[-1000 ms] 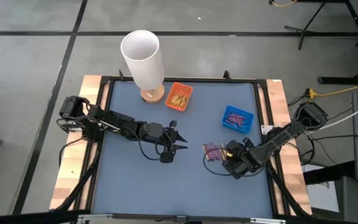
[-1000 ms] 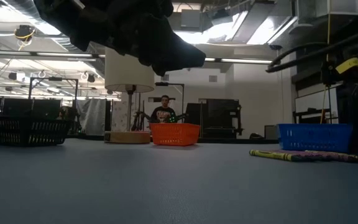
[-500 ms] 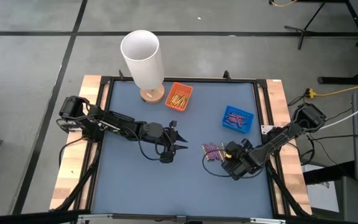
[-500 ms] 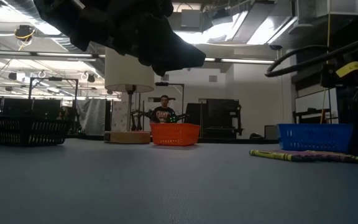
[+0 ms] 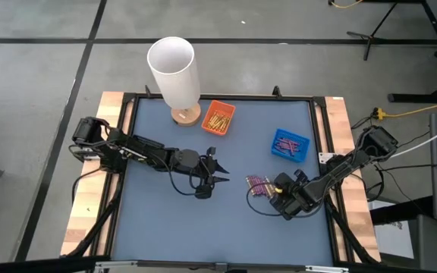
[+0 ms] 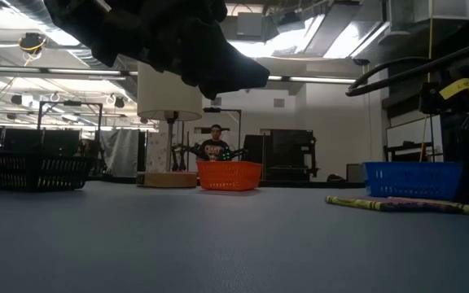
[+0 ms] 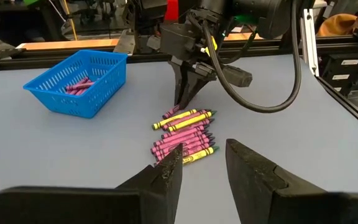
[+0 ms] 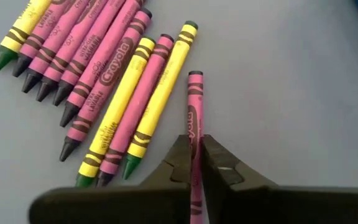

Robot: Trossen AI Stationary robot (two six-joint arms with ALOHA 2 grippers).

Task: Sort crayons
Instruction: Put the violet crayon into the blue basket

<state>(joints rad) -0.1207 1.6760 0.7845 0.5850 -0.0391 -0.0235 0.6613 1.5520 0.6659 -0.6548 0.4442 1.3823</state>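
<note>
- On the blue table (image 5: 203,227) seen from above, the right gripper (image 5: 273,189) reaches in low from the right edge to a loose pile of crayons (image 5: 259,183); the left gripper (image 5: 220,175) waits mid-table; an orange basket (image 5: 218,117) and a blue basket (image 5: 289,144) sit farther back, beside a white lamp (image 5: 174,73)
- Low view alone shows a person (image 6: 214,145) in the room behind the orange basket (image 6: 229,174), and crayons (image 6: 381,203) lying flat before the blue basket (image 6: 412,179)
- Left wrist view: its own fingers (image 7: 166,171) stand apart, holding nothing; the right gripper (image 7: 185,99) points steeply down at the pile's far edge
- Right wrist view: the fingers (image 8: 182,158) are clamped on one pink crayon (image 8: 194,109), just beside the yellow and pink row
</note>
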